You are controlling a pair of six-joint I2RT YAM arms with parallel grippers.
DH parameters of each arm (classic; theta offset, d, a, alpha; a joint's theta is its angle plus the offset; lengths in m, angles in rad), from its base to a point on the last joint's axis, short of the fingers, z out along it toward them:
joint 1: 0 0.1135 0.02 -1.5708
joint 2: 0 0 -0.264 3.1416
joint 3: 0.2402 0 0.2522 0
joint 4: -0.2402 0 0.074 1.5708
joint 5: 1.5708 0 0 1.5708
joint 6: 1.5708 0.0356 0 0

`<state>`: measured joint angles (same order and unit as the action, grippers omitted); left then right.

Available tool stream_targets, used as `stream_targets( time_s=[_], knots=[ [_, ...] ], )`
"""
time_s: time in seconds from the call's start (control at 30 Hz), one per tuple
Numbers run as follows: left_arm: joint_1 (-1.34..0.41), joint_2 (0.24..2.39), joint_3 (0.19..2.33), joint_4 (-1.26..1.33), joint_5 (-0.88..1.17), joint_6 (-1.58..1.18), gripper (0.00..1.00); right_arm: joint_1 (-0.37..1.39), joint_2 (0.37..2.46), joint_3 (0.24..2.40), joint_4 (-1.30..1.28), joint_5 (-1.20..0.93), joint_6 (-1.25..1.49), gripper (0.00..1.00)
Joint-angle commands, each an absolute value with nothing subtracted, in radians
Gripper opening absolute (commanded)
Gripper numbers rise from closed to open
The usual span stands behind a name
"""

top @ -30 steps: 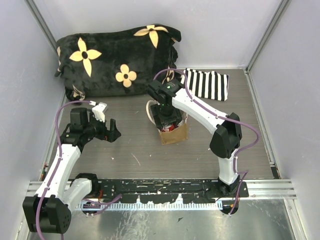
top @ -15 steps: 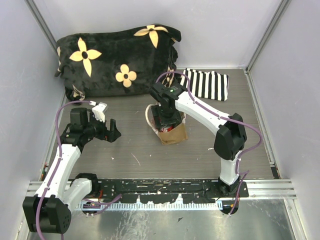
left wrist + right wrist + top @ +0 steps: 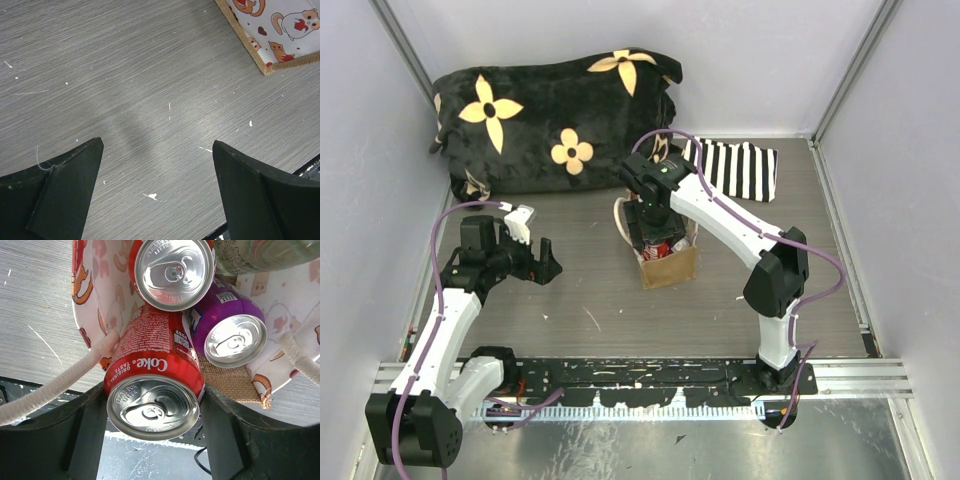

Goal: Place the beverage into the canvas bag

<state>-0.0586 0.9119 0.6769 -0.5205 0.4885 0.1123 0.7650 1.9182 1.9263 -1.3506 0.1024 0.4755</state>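
The beverage, a red Coke can (image 3: 152,375), is tilted between the fingers of my right gripper (image 3: 152,415), which is shut on its sides near the top. Its lower end reaches into the mouth of the canvas bag (image 3: 670,268), a small burlap tote with a cat-print lining (image 3: 100,295) and cream rope handles (image 3: 60,385). From above, my right gripper (image 3: 655,222) hangs over the bag with a bit of the red can (image 3: 661,249) showing. My left gripper (image 3: 545,265) (image 3: 157,145) is open over bare table, left of the bag (image 3: 280,30).
Inside the bag stand another red can (image 3: 172,270), a purple can (image 3: 230,330) and a pale can (image 3: 260,252). A black flowered cushion (image 3: 550,120) lies at the back left, and a striped fabric piece (image 3: 740,168) at the back right. Walls close in three sides.
My right gripper has shifted a little toward the back over the bag, with the can still in it. The bag has stayed in the same spot. The left arm has stayed put.
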Motion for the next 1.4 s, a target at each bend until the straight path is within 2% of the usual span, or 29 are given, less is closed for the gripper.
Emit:
stream_targets(
  time_s=[0.0, 0.8, 1.13, 1.37],
  knots=[
    [-0.053, 0.889, 0.656, -0.488, 0.505, 0.128, 0.98, 0.742, 1.898, 1.946, -1.333, 0.177, 0.481, 0.01],
    [-0.054, 0.904, 0.661, -0.488, 0.506, 0.127, 0.98, 0.67, 1.82, 1.863, -1.266, 0.141, 0.495, 0.01],
    [-0.054, 0.894, 0.659, -0.491, 0.508, 0.129, 0.98, 0.657, 1.774, 1.748, -1.21, 0.115, 0.506, 0.01],
    [-0.054, 0.899, 0.661, -0.491, 0.508, 0.13, 0.98, 0.645, 1.731, 1.738, -1.134, 0.035, 0.547, 0.01]
  ],
)
